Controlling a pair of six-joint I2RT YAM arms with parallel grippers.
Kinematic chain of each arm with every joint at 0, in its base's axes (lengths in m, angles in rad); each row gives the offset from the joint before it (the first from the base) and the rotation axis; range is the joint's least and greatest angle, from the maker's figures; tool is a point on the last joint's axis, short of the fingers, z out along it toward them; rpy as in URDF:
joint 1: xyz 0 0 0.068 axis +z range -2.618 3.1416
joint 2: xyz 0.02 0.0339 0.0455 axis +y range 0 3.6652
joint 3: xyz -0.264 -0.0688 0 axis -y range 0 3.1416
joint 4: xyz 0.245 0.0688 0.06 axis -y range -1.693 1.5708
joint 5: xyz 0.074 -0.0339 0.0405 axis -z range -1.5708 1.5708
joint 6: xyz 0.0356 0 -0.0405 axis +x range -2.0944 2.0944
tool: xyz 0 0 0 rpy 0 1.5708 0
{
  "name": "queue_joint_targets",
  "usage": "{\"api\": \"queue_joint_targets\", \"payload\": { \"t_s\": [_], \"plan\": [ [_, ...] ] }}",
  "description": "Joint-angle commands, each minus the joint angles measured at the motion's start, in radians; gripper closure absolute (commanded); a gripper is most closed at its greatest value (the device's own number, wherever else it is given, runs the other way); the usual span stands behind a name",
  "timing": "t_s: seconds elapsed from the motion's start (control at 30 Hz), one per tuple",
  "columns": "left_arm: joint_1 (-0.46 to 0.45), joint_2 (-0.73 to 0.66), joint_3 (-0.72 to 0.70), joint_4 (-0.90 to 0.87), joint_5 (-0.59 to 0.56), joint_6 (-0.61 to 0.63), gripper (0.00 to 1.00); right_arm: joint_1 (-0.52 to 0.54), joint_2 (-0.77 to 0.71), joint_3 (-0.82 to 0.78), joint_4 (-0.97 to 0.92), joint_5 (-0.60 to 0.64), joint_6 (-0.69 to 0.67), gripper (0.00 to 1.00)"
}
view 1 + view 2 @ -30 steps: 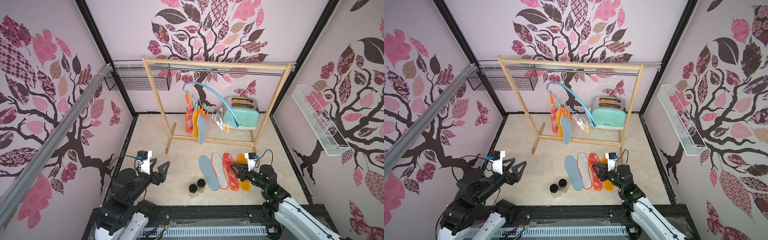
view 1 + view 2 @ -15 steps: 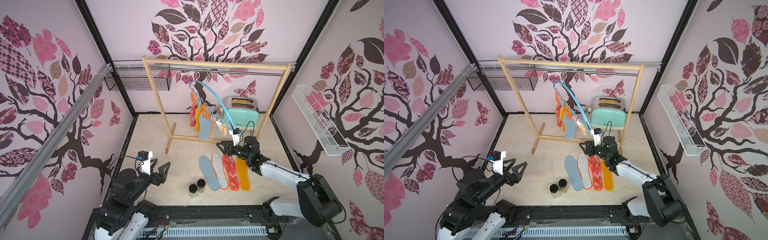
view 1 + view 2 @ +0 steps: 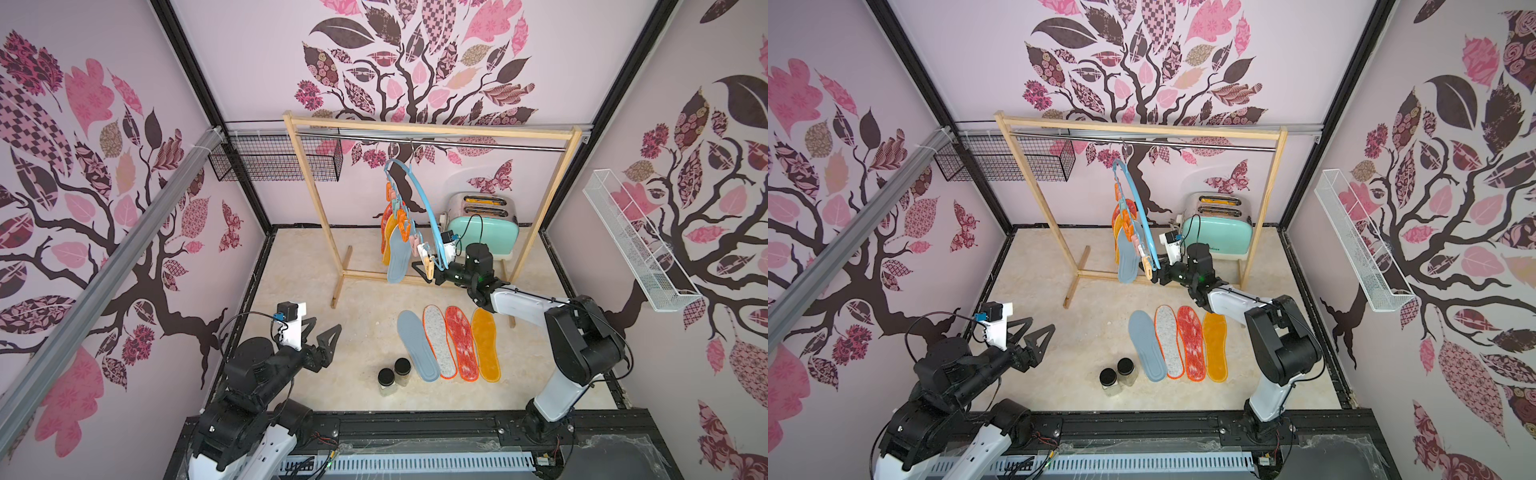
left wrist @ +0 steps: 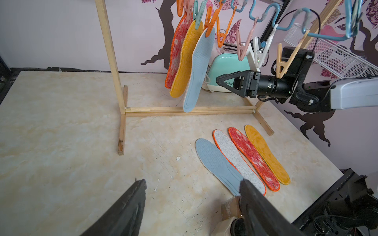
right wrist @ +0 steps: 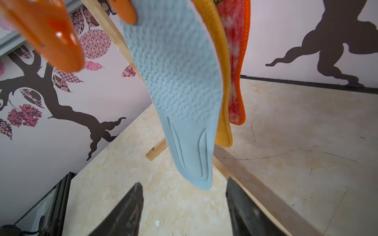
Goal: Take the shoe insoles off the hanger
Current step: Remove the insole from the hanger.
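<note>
Black plastic fingers of the right gripper [image 4: 219, 81] stand apart with nothing between them, level with and pointing toward the hanging grey-blue foam insole [image 4: 196, 75], close to it but not touching. That insole is pinned by an orange clothespin [image 4: 209, 26] to the wavy lower bar of the light blue curved plastic hanger [image 3: 419, 195], and behind it, overlapping, hang a mustard yellow fleecy insole [image 4: 185, 61] and a red-white mottled insole with an orange edge [image 4: 176, 53]. Empty pink [image 4: 242, 51], white and tan clothespins [image 4: 284, 61] dangle further along the same bar, above the right arm's wrist. The hanger's metal hook sits on the rail of the tall wooden frame [image 3: 316, 208], which stands toward the back edge of the marbled beige table [image 3: 299, 266], with a mint green toaster [image 3: 492, 232] behind it. Toward the right edge of the table four more insoles lie flat, side by side and touching: grey-blue [image 3: 415, 345], speckled grey-white felt with an orange edge [image 3: 438, 343], red-white mottled [image 3: 461, 343] and mustard yellow [image 3: 485, 345]. Two small jars with black lids [image 3: 394, 372] stand just beside the grey-blue one, near the front edge. Near the front left corner the left gripper [image 3: 326, 324] hovers above the table, spread wide and empty.
</note>
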Motion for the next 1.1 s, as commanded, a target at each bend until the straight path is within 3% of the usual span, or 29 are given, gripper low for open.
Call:
{"api": "queue_joint_targets", "payload": {
  "t_s": [0.0, 0.33, 0.43, 0.6, 0.7, 1.07],
  "plan": [
    [-0.005, -0.004, -0.007, 0.006, 0.013, 0.009, 0.24, -0.007, 0.055, 0.061, 0.014, -0.028, -0.034, 0.33],
    [-0.006, 0.005, -0.007, 0.008, 0.021, 0.011, 0.24, -0.021, 0.161, 0.158, 0.041, -0.150, -0.010, 0.35],
    [-0.008, 0.005, -0.007, 0.008, 0.023, 0.011, 0.24, -0.022, 0.182, 0.173, 0.070, -0.203, 0.004, 0.44],
    [-0.008, 0.008, -0.007, 0.008, 0.026, 0.011, 0.24, -0.031, 0.232, 0.235, 0.092, -0.282, 0.070, 0.77],
    [-0.010, 0.007, -0.007, 0.009, 0.026, 0.011, 0.24, -0.032, 0.257, 0.265, 0.109, -0.306, 0.098, 0.89],
    [-0.011, 0.007, -0.009, 0.008, 0.026, 0.011, 0.24, -0.034, 0.240, 0.256, 0.082, -0.318, 0.073, 0.99]
  ]
}}
